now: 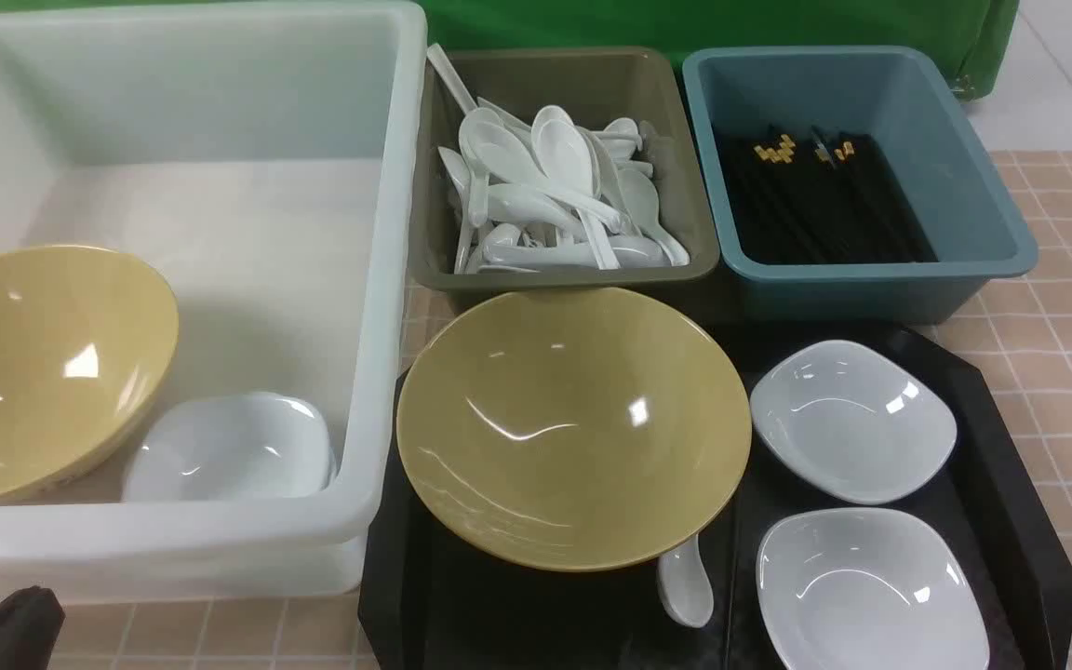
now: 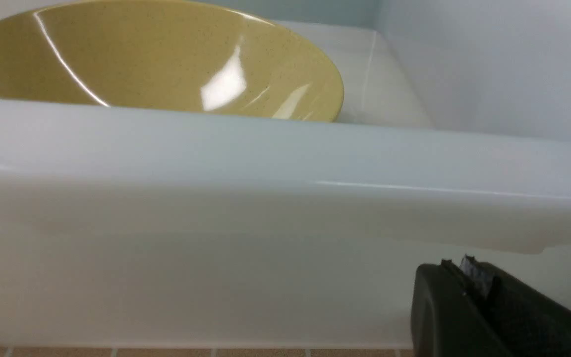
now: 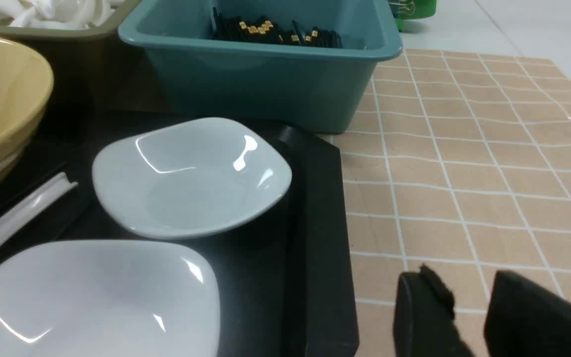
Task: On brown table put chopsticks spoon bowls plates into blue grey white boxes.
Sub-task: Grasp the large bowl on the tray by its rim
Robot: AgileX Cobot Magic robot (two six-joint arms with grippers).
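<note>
Front view: a large white tub [image 1: 389, 186] fills the left of the brown table [image 1: 1066, 372], holding a tilted yellow bowl [image 1: 43, 363] that leans at its left side and a white dish [image 1: 234, 447] just beside it at the near wall. To its right, an olive-grey bin [image 1: 424, 237] holds a heap of white soup spoons [image 1: 555, 195], and a blue bin [image 1: 969, 186] holds black chopsticks [image 1: 815, 209] with gold marks at their far ends. In front of both bins, a black tray [image 1: 1011, 484] carries a second yellow bowl [image 1: 573, 428], upright. A lone spoon [image 1: 685, 584] pokes out from under that bowl's near rim. Two white plates sit to the right, the far plate [image 1: 852, 419] and the near plate [image 1: 871, 591], close together but apart. In the left wrist view, the left gripper [image 2: 469, 277] sits low, just outside the tub's near wall, its fingers pressed together on nothing. In the right wrist view, the right gripper [image 3: 469, 292] hangs over bare table just beside the tray's right edge. Its fingers [image 3: 424, 302] are spread with nothing between them.
</note>
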